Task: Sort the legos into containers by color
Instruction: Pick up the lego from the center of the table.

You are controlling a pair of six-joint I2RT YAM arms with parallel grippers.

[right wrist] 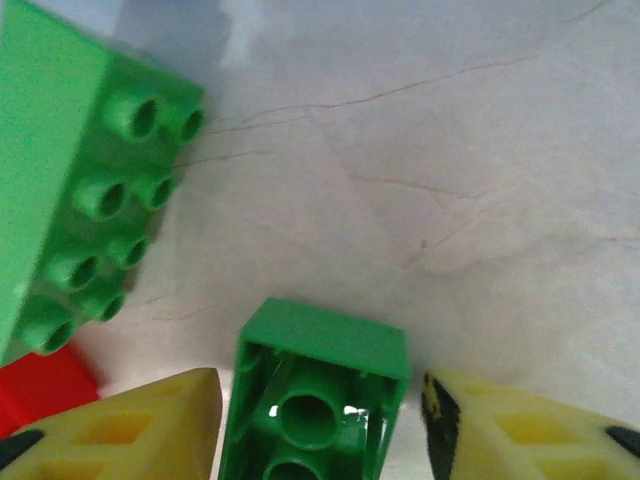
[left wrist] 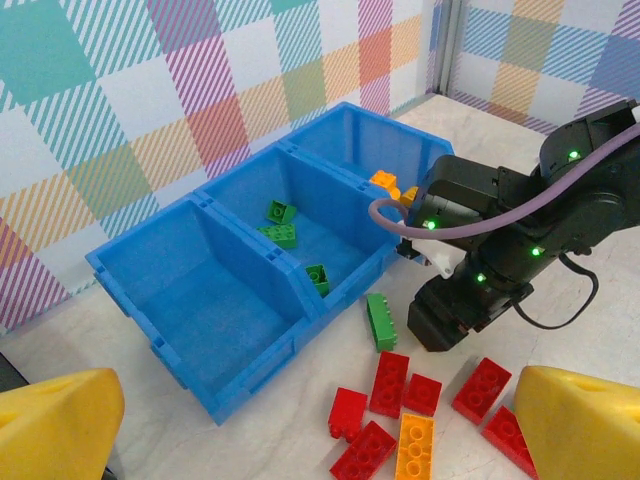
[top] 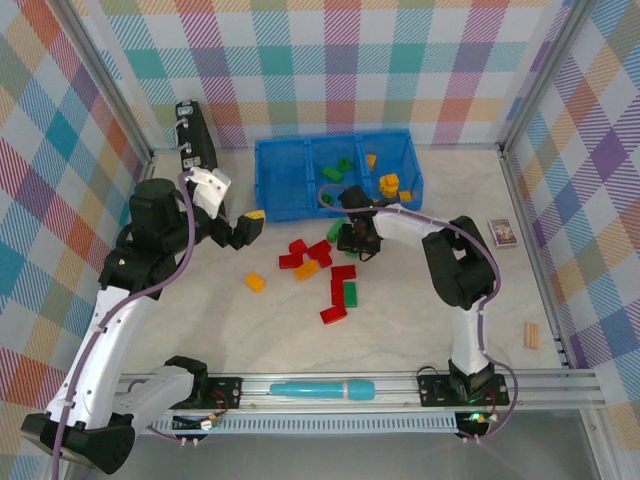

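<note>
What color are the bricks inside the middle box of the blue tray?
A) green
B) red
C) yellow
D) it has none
A: the green bricks lie in the middle compartment of the blue tray, as the left wrist view shows.

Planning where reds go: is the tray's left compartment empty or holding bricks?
Empty: the left compartment has a bare blue floor, no bricks inside.

Scattered legos [top: 320, 252] before blue containers [top: 282, 188]
</note>
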